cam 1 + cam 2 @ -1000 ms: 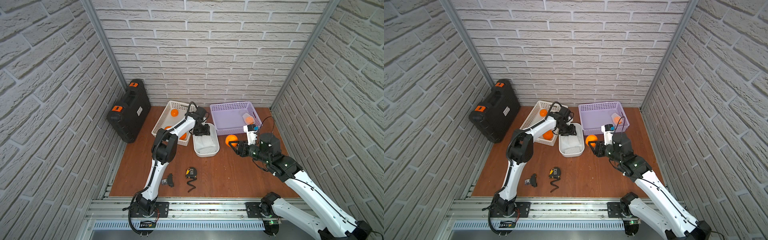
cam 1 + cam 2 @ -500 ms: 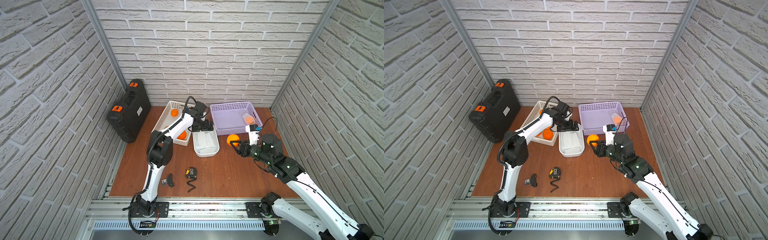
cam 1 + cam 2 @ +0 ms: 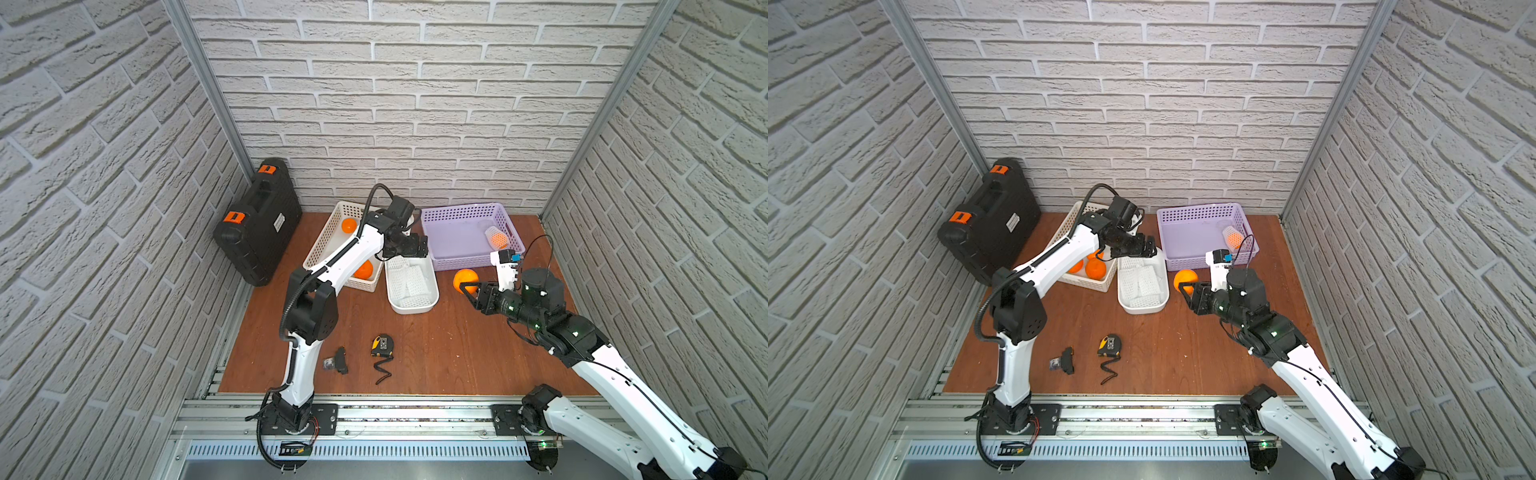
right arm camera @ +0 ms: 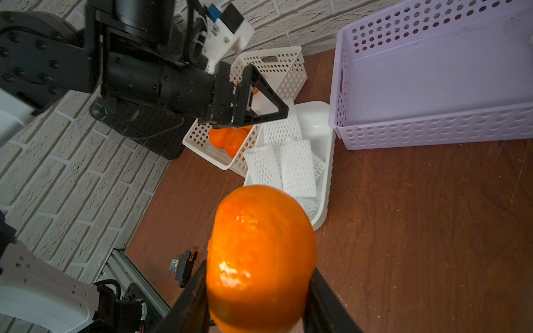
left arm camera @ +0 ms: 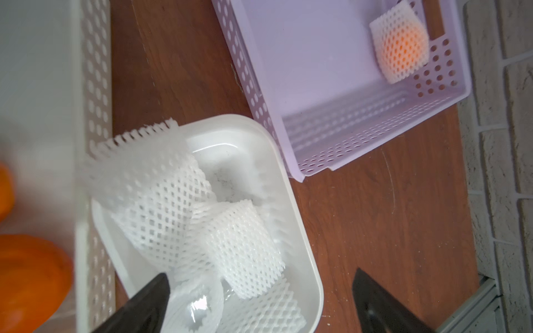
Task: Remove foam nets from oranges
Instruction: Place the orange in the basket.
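Observation:
My right gripper (image 4: 259, 268) is shut on a bare orange (image 4: 261, 253), held above the wooden floor just right of the white tub in both top views (image 3: 465, 280) (image 3: 1185, 277). My left gripper (image 5: 261, 275) hangs open and empty over the far end of the white tub (image 5: 300, 230), also seen in a top view (image 3: 415, 249). Several loose foam nets (image 5: 242, 245) lie in that tub. One orange still in its foam net (image 5: 401, 54) sits in a corner of the purple basket (image 3: 496, 237). Bare oranges (image 3: 363, 269) lie in the white perforated basket (image 3: 328, 232).
The purple basket (image 3: 457, 262) stands right of the tub. A black case (image 3: 257, 220) leans at the back left wall. A tape measure (image 3: 382, 345) and a small black part (image 3: 338, 361) lie on the floor near the front rail (image 3: 395, 409).
The left gripper has opened over the tub and drawn back a little toward the far end; a net now lies loose under it. The right gripper has kept the orange nearly still.

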You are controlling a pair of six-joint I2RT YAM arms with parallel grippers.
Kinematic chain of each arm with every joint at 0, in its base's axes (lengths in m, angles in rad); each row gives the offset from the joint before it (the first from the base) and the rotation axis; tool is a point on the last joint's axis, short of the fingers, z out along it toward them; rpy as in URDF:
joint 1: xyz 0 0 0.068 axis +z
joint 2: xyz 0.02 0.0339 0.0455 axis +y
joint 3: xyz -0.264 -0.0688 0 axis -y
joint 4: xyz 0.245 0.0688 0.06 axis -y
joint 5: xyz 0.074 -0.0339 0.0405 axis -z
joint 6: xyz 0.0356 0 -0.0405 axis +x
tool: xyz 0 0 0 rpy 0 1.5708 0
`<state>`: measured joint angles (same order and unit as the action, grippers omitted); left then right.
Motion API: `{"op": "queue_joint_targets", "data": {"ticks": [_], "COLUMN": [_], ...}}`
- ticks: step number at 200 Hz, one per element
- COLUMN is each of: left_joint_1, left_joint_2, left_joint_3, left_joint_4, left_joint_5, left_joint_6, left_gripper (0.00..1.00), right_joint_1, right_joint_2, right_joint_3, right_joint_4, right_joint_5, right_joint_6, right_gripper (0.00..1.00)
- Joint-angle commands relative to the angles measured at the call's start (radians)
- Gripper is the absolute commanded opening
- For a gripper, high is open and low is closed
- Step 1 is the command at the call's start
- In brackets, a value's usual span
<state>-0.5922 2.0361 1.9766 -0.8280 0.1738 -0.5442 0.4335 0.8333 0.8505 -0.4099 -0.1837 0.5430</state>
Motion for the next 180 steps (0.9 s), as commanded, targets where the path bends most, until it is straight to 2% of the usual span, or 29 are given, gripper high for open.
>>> {"op": "queue_joint_targets", "data": {"ticks": [1, 16, 35, 64, 90, 138, 160, 180], "left_joint_1": [0.0, 0.01, 0.034, 0.094, 0.13, 0.213, 0.215, 0.217], "left_joint_2": [-0.136, -0.221, -0.371, -0.603, -0.769, -0.996, -1.023, -1.007], "left_joint_3": [-0.035, -0.096, -0.255, -0.504, -0.687, -0.947, -0.99, -0.986], "left_joint_4": [0.05, 0.083, 0.181, 0.305, 0.357, 0.424, 0.439, 0.442], "left_joint_5": [-0.099, -0.196, -0.303, -0.395, -0.467, -0.508, -0.503, -0.45], "left_joint_6": [-0.012, -0.042, -0.088, -0.158, -0.163, -0.216, -0.245, -0.247], "left_gripper": [0.98, 0.98, 0.98, 0.98, 0.98, 0.98, 0.98, 0.98], "right_joint_1": [0.0, 0.013, 0.039, 0.111, 0.182, 0.223, 0.223, 0.22], "right_joint_2": [0.03, 0.069, 0.141, 0.291, 0.477, 0.833, 0.989, 1.122], "right_joint_3": [-0.009, -0.007, 0.015, 0.091, 0.205, 0.462, 0.595, 0.71], "right_joint_4": [0.067, 0.116, 0.172, 0.244, 0.29, 0.388, 0.429, 0.467], "right_joint_5": [-0.033, -0.045, -0.045, -0.014, 0.014, 0.034, 0.044, 0.064], "right_joint_6": [0.015, 0.03, 0.038, 0.03, 0.02, 0.056, 0.083, 0.078], "right_gripper": [0.41, 0.41, 0.41, 0.41, 0.44, 0.47, 0.48, 0.5]}}
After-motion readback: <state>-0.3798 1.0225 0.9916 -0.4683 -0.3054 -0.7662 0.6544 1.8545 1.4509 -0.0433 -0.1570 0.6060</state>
